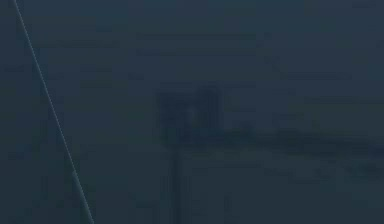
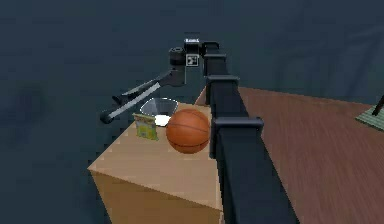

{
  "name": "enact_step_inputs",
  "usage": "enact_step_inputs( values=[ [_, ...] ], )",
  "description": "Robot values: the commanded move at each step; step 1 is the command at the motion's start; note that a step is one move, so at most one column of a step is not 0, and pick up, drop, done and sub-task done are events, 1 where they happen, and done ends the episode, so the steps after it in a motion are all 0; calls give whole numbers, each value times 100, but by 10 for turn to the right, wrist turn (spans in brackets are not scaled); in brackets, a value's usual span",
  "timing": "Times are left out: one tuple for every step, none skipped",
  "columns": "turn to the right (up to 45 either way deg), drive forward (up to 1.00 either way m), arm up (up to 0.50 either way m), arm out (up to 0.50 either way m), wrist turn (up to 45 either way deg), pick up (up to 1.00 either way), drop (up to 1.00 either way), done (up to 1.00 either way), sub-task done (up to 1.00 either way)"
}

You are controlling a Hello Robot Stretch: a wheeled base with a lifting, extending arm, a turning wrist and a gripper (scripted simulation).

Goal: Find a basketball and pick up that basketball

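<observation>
We have found the basketball (image 2: 188, 130), unlifted on the box; gripper (image 2: 108, 116) holds nothing, opening we cannot tell

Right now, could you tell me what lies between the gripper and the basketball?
In the arm side view, a white bowl and a small yellowish item lie between gripper and basketball.

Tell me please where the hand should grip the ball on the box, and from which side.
Across the widest middle of the ball: it is round, with no handle. The hand should probably come from above: the top is free, but a bowl stands behind it and a small yellow thing left of it on the box.
</observation>
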Motion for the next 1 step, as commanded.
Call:
enact_step_inputs(
  values=[
    [0, 0, 0, 0, 450, 0, 0, 0, 0]
  ],
)
